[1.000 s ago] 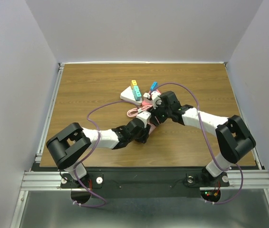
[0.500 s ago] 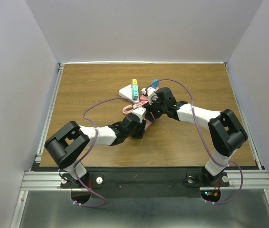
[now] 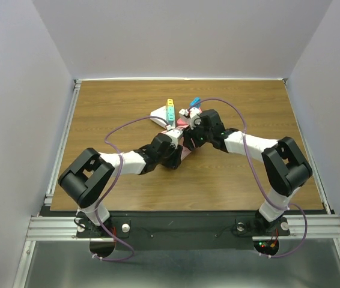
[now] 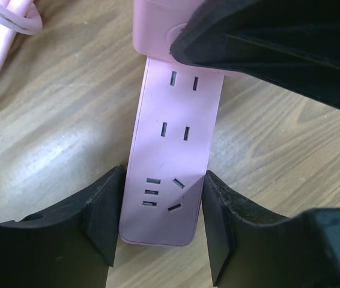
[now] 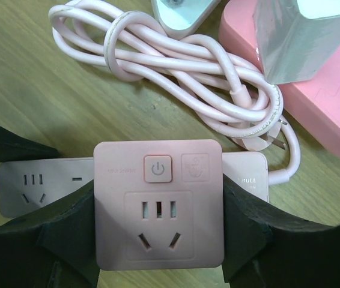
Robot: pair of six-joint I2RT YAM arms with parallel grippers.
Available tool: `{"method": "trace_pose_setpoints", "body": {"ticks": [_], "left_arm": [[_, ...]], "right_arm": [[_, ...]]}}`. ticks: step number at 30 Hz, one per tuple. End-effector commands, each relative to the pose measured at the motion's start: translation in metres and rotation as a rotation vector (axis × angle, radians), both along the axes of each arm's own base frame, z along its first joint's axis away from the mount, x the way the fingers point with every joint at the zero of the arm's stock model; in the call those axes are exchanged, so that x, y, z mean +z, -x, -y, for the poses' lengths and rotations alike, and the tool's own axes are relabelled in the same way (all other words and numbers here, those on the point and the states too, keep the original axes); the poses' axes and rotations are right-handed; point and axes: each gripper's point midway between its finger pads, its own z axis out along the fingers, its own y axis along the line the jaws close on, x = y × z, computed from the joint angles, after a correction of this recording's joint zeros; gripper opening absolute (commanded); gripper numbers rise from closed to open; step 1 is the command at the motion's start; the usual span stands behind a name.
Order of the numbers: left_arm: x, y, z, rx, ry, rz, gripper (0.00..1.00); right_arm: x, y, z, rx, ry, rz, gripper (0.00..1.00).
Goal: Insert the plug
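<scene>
A pink power strip [image 4: 173,138] lies flat on the wooden table. My left gripper [image 4: 163,183] is shut on its end, one finger pressed on each long side. My right gripper [image 5: 158,222] is shut on a pink square plug adapter [image 5: 158,204] with a power button and a socket face. The adapter sits on the strip [image 5: 23,189] near its cable end and covers that part. In the left wrist view the adapter [image 4: 152,24] shows at the top under a right finger [image 4: 278,42]. In the top view both grippers [image 3: 179,147] [image 3: 189,138] meet at mid-table.
A coiled pink cable [image 5: 176,60] lies just beyond the adapter. A pink box [image 5: 314,102] with a grey-white block [image 5: 302,36] on it is at the right. A white socket block [image 3: 160,115] with yellow and teal plugs [image 3: 170,110] stands behind the grippers.
Both grippers have shifted left and farther back, toward the white socket block, with the strip and the adapter held between them. The left forearm has swung further in.
</scene>
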Motion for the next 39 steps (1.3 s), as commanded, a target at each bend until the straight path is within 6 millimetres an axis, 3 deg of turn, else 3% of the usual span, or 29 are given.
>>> {"method": "trace_pose_setpoints", "body": {"ticks": [1, 17, 25, 35, 39], "left_arm": [[-0.004, -0.046, -0.044, 0.278, -0.068, -0.01, 0.0], [-0.001, -0.07, -0.037, 0.214, -0.047, -0.023, 0.0], [-0.004, -0.072, -0.034, 0.208, -0.048, -0.03, 0.0], [0.001, -0.08, -0.037, 0.212, -0.033, -0.043, 0.0], [0.004, -0.086, -0.038, 0.216, -0.02, -0.045, 0.0]], "right_arm": [[-0.121, 0.121, 0.106, 0.063, 0.514, -0.454, 0.0], [-0.127, 0.121, 0.109, 0.089, 0.647, -0.438, 0.0], [-0.132, 0.121, 0.099, 0.116, 0.673, -0.462, 0.0], [-0.136, 0.152, 0.091, 0.161, 0.703, -0.509, 0.0], [-0.137, 0.151, 0.076, 0.195, 0.677, -0.53, 0.0]]}}
